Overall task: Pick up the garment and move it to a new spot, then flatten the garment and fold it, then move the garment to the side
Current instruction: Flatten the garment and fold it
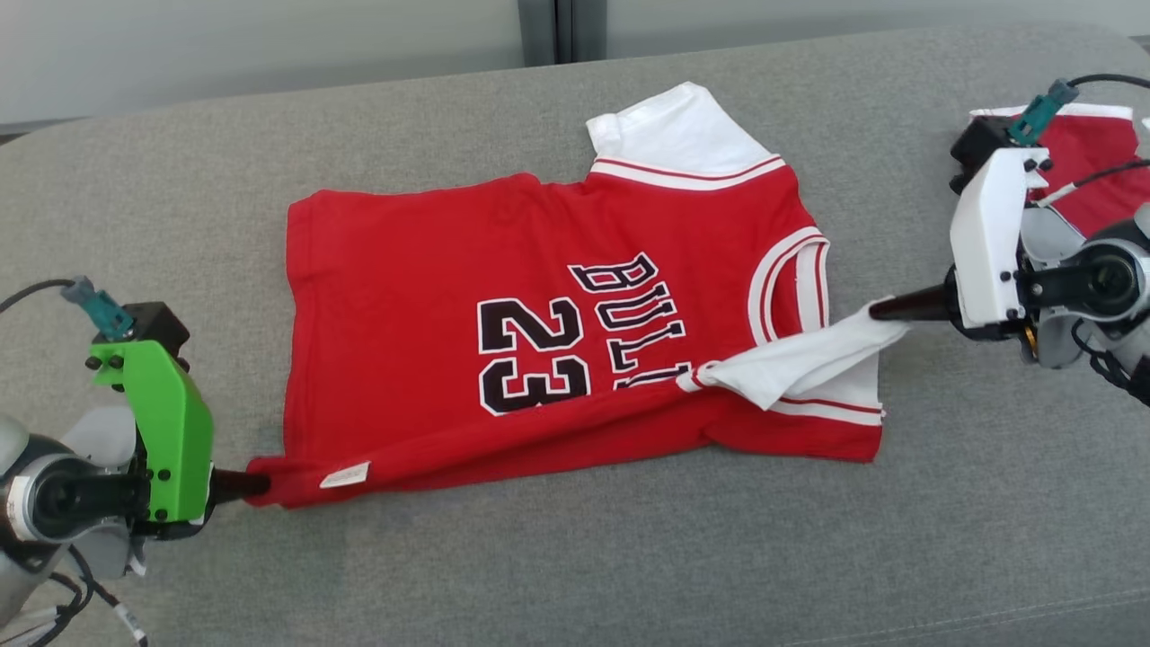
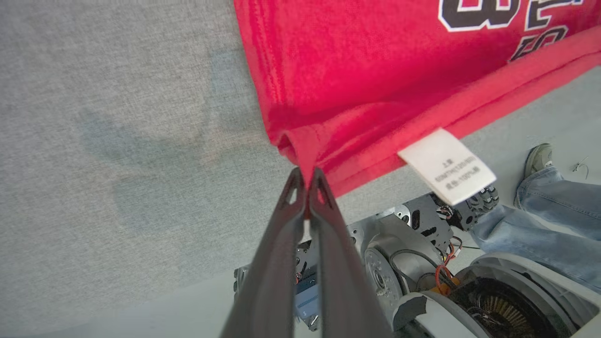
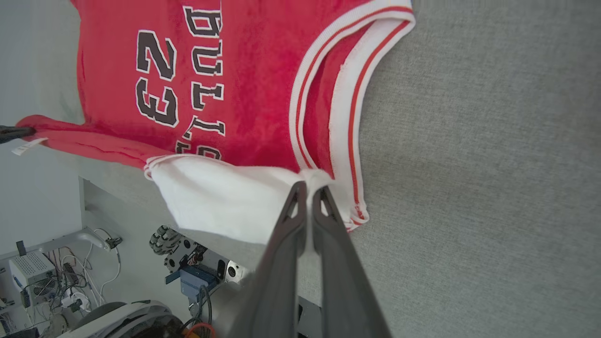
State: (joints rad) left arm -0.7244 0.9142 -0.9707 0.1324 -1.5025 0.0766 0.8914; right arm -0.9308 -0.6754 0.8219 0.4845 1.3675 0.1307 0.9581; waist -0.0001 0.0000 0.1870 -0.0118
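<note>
The red garment (image 1: 431,270) lies flat on the grey tabletop (image 1: 943,539). The left pincer (image 1: 253,486) grips its near hem corner (image 1: 292,483), the right pincer (image 1: 885,309) its white sleeve (image 1: 809,368), likely so that edge can fold over.

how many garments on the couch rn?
2. A jersey lies on the couch, pinched by the left hand at a hem corner and the right hand at a sleeve. Another red garment sits far right, partly hidden behind the right arm.
</note>
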